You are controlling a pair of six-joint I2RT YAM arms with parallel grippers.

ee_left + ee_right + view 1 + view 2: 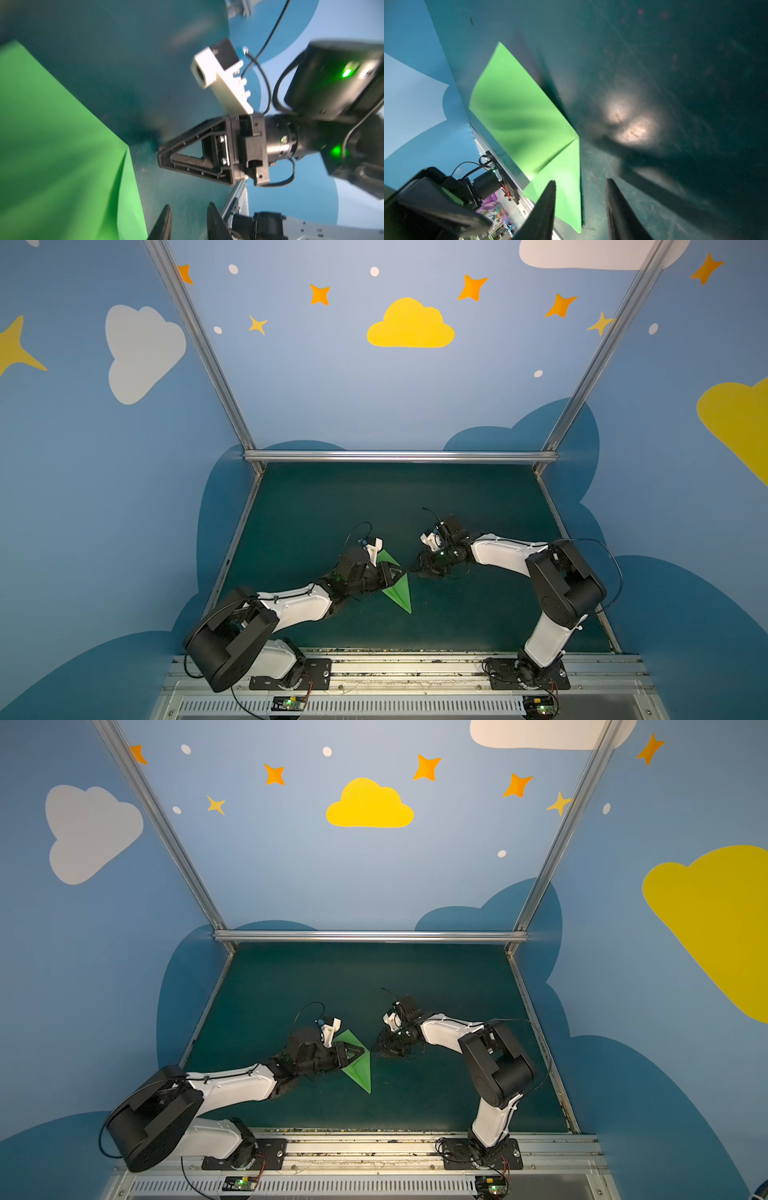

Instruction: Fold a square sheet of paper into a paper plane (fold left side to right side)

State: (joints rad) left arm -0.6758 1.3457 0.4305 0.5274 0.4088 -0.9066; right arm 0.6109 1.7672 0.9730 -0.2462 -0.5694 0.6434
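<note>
— Where is the paper plane [400,594] laid, and how?

— Flat on the table mat [374,497], nose nearest the arm bases. The left gripper [395,572] is held over its middle, parted, empty.

— The right gripper [417,569]?

— Just off the plane's right corner, likewise parted, empty.

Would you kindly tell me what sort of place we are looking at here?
Probably a robot demonstration booth, not a home: blue walls painted with clouds and stars, an aluminium frame around a dark teal mat, and a left arm and right arm bolted to a metal rail.
</note>
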